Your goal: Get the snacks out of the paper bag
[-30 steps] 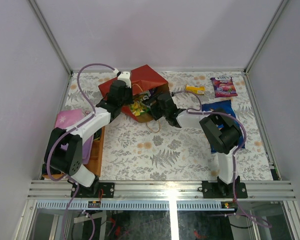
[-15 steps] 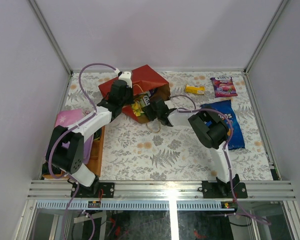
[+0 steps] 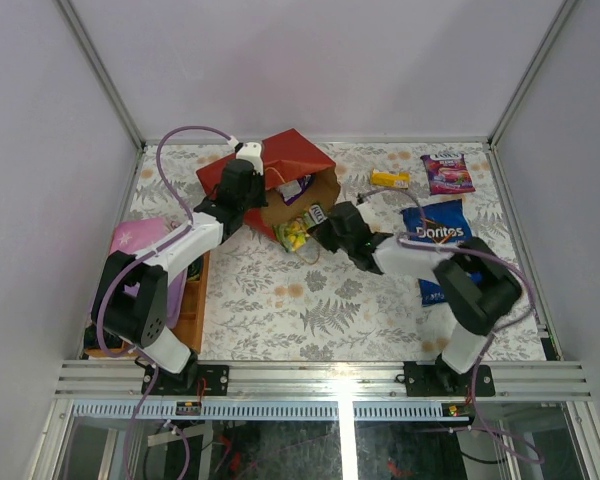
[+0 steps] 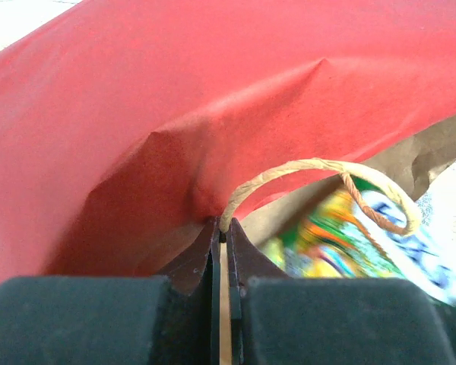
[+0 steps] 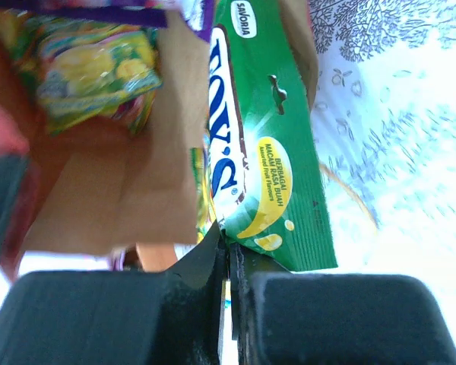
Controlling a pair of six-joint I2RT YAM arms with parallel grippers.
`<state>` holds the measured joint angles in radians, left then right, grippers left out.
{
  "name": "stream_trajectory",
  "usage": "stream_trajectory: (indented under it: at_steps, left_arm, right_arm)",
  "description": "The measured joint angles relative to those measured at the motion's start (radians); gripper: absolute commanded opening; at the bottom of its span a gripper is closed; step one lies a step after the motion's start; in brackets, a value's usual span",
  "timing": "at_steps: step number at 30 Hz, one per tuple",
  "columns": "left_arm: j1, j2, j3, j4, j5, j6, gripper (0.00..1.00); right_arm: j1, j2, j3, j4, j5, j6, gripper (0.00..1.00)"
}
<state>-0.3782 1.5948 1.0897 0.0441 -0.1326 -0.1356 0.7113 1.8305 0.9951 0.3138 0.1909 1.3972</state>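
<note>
The paper bag point(image 3: 298, 158) lies on its side at the back of the table, red outside, with its brown mouth point(image 5: 129, 190) facing the front right. My left gripper point(image 3: 256, 186) is shut on its tan cord handle point(image 4: 319, 164), holding the bag point(image 4: 213, 99) up. At the mouth, my right gripper point(image 3: 322, 227) is shut on the corner of a green-yellow snack packet point(image 5: 270, 144), which hangs half out of the bag point(image 3: 294, 235). Another green-yellow packet point(image 5: 91, 68) lies deeper inside. A yellow packet point(image 3: 389, 179), a purple packet point(image 3: 447, 173) and a blue Doritos bag point(image 3: 442, 238) lie on the table at the right.
A wooden tray point(image 3: 193, 305) at the left edge holds a flat pink-purple item with stars point(image 3: 138, 238). The cage's grey walls close in the table on three sides. The bag's second handle loop point(image 3: 310, 252) lies on the cloth in front of the mouth.
My right gripper, open and reaching into the bag's mouth, has shut on the green-yellow packet and drawn back toward the front right with it. The left arm holds still.
</note>
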Motion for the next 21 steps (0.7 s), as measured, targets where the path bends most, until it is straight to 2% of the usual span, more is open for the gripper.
stream_trajectory:
  at_steps: [4, 6, 8, 9, 10, 11, 12, 16, 21]
  left_arm:
    - [0.003, 0.001, 0.000, 0.000, -0.010, 0.001, 0.00]
    - [0.004, 0.004, 0.005, -0.001, -0.014, 0.001, 0.00]
    - [0.005, 0.007, 0.008, 0.000, -0.016, 0.002, 0.00]
    - [0.005, 0.007, 0.008, 0.000, -0.016, 0.002, 0.00]
    - [0.005, 0.007, 0.008, 0.000, -0.016, 0.001, 0.00]
    - [0.005, 0.007, 0.008, 0.000, -0.016, 0.001, 0.00]
    - [0.005, 0.007, 0.009, 0.000, -0.016, 0.001, 0.00]
    - [0.005, 0.007, 0.009, -0.001, -0.016, 0.001, 0.00]
    - [0.005, 0.007, 0.009, -0.001, -0.016, 0.001, 0.00]
  right_arm:
    - [-0.028, -0.284, -0.168, -0.029, -0.043, -0.154, 0.00]
    - [-0.103, -0.383, -0.214, -0.053, -0.154, -0.247, 0.00]
    - [-0.224, -0.419, -0.216, -0.109, -0.264, -0.368, 0.22]
    - [-0.282, -0.418, -0.204, -0.154, -0.296, -0.434, 0.44]
    - [-0.323, -0.410, -0.190, -0.200, -0.312, -0.484, 0.72]
    - [-0.367, -0.390, -0.154, -0.285, -0.317, -0.557, 0.90]
    - [-0.389, -0.370, -0.127, -0.335, -0.311, -0.595, 0.99]
    - [-0.414, -0.338, -0.057, -0.486, -0.258, -0.755, 1.00]
    - [-0.383, -0.425, -0.052, -0.526, -0.132, -0.838, 0.97]
